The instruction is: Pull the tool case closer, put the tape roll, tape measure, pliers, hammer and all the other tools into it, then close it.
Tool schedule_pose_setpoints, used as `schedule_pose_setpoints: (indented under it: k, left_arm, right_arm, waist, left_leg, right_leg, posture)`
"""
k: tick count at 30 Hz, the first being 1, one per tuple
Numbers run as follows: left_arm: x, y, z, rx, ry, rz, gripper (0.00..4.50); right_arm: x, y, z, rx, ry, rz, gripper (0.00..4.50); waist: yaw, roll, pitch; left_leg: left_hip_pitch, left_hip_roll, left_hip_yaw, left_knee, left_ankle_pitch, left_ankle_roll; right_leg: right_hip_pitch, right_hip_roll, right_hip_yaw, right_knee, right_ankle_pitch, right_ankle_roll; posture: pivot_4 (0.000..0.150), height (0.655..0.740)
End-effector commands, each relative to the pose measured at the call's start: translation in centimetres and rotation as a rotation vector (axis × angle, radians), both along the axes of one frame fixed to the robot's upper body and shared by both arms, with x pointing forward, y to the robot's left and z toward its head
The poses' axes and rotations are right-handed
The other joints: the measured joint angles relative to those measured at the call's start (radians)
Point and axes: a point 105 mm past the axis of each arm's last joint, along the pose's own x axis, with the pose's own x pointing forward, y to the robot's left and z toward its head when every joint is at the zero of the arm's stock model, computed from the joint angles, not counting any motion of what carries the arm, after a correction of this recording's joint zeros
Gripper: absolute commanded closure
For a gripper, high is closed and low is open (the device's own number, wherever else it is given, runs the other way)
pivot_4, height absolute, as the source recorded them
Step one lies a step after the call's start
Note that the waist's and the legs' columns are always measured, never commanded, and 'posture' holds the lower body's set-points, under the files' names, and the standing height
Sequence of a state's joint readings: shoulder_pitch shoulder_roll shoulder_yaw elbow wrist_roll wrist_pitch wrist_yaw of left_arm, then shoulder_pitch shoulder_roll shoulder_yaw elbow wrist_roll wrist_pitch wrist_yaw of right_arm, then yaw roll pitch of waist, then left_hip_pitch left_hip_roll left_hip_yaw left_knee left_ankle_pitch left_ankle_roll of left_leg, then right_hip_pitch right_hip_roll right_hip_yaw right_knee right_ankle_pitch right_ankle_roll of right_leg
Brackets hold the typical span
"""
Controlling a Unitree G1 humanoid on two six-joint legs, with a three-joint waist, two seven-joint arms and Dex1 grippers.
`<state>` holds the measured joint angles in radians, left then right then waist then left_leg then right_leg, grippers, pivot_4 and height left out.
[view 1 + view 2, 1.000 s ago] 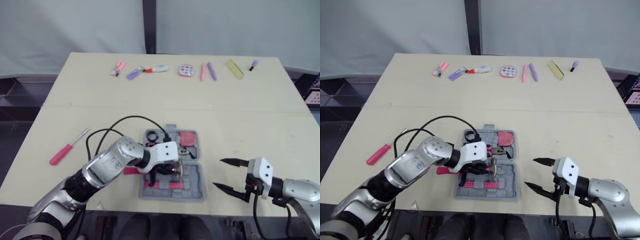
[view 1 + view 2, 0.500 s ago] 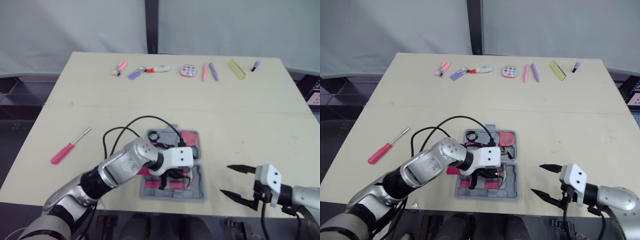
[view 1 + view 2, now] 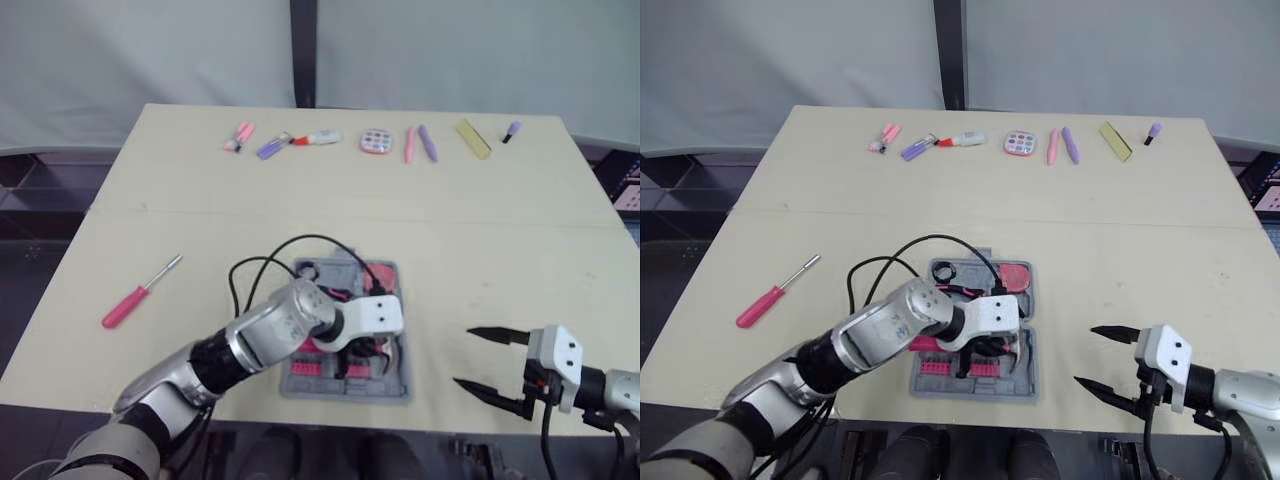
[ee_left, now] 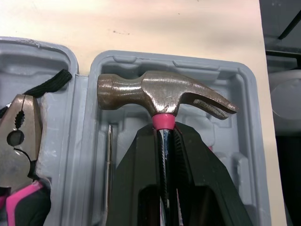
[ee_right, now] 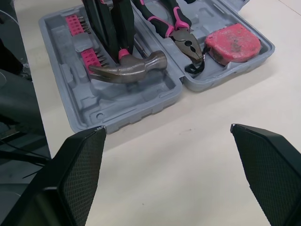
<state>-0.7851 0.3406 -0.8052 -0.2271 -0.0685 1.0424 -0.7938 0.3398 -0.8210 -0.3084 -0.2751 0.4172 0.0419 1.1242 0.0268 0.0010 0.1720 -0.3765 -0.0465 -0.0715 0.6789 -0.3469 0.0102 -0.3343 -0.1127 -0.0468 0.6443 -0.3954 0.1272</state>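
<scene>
The grey tool case (image 3: 398, 392) lies open near the table's front edge. My left gripper (image 4: 163, 134) is shut on the hammer's neck just below its steel head (image 4: 160, 94), and the head hangs over the right end of the case's near half. The pink-handled pliers (image 5: 181, 33) and the red tape measure (image 5: 233, 40) lie in the far half, with a black tape roll (image 3: 943, 271) at its left end. A pink screwdriver (image 3: 135, 295) rests on the table to the left. My right gripper (image 3: 463, 357) stands open and holds nothing, to the right of the case.
Rows of pink bits (image 5: 82, 42) fill the near half's left end. Along the table's back edge lies a row of small things: markers (image 3: 417, 142), a round pink item (image 3: 374, 141), a yellow strip (image 3: 469, 137). A black cable (image 3: 300, 245) arcs over my left arm.
My left gripper has carried the hammer to the right across the case. My right gripper has drawn back to the right, away from the case.
</scene>
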Motion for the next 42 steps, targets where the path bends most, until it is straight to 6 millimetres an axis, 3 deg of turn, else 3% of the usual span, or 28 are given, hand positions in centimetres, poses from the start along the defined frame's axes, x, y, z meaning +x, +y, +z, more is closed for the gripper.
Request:
schedule_pose_setpoints:
  k: [1, 15, 24, 32, 39, 42]
  left_arm:
    - [0.0, -0.8, 0.8, -0.007, -0.047, -0.037, 4.45]
    - [-0.8, -2.2, 0.7, -0.004, -0.028, -0.088, 4.45]
    - [-0.8, -1.9, 0.4, 0.017, -0.021, -0.084, 4.45]
    - [-0.8, -1.4, 1.4, -0.019, 0.042, -0.037, 0.66]
    - [-0.1, -1.1, 3.3, -0.149, 0.125, 0.056, 0.66]
    - [2.4, 0.2, 4.3, -0.260, 0.047, 0.160, 1.49]
  right_arm:
    - [0.0, 0.5, 0.4, 0.004, -0.021, 0.014, 0.00]
    - [0.0, 0.6, 0.3, 0.008, -0.031, -0.008, 0.00]
    - [-0.1, 0.6, 0.3, 0.007, -0.034, -0.018, 0.00]
    - [-0.1, 0.7, 0.2, 0.011, -0.033, -0.018, 0.00]
    - [0.2, 0.8, 0.3, 0.014, -0.038, -0.015, 0.00]
    - [0.4, 0.8, 0.4, 0.016, -0.040, -0.017, 0.00]
  waist:
    - [0.000, 0.000, 0.000]
    - [0.000, 0.000, 0.000]
    - [0.000, 0.000, 0.000]
    - [0.000, 0.000, 0.000]
    - [0.000, 0.000, 0.000]
    - [-0.001, 0.000, 0.000]
  left_leg:
    - [0.000, 0.000, 0.000, 0.000, 0.000, 0.000]
    - [0.000, 0.000, 0.000, 0.000, 0.000, 0.000]
    - [0.000, 0.000, 0.000, 0.000, 0.000, 0.000]
    - [0.000, 0.000, 0.000, 0.000, 0.000, 0.000]
    - [0.000, 0.000, 0.000, 0.001, 0.000, 0.000]
    - [0.000, 0.000, 0.000, 0.001, 0.000, 0.000]
  right_leg:
    - [0.000, 0.000, 0.000, 0.000, 0.000, 0.000]
    - [0.000, 0.000, 0.000, 0.000, 0.000, 0.000]
    - [0.000, 0.000, 0.000, 0.000, 0.000, 0.000]
    - [0.000, 0.000, 0.000, 0.000, 0.000, 0.000]
    - [0.000, 0.000, 0.000, 0.000, 0.000, 0.000]
    - [0.000, 0.000, 0.000, 0.000, 0.000, 0.000]
  posture:
    - [0.150, 0.7400]
    - [0.150, 0.7400]
    - [0.150, 0.7400]
    - [0.150, 0.7400]
    - [0.150, 0.7400]
    - [0.150, 0.7400]
